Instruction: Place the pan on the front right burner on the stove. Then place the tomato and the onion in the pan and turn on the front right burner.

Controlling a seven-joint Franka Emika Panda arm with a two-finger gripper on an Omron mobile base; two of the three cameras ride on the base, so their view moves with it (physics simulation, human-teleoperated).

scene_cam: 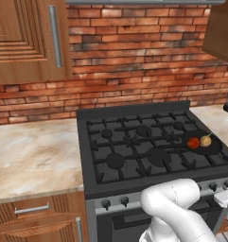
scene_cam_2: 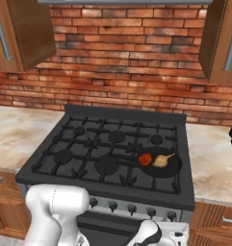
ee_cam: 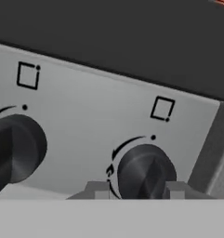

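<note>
Red tomato (scene_cam_2: 145, 159) and tan onion (scene_cam_2: 161, 161) sit side by side in the black pan (scene_cam_2: 168, 169) on the stove (scene_cam_2: 55, 139).

In the hand view, the left knob (ee_cam: 13, 148) is cut off by the picture's left edge, and the gripper (ee_cam: 141, 188) shows just its fingertips (ee_cam: 98, 189) either side of the right knob (ee_cam: 146, 172) (contact cannot be judged). From the base, the pan (scene_cam: 204, 143) handle is too small to make out.
</note>
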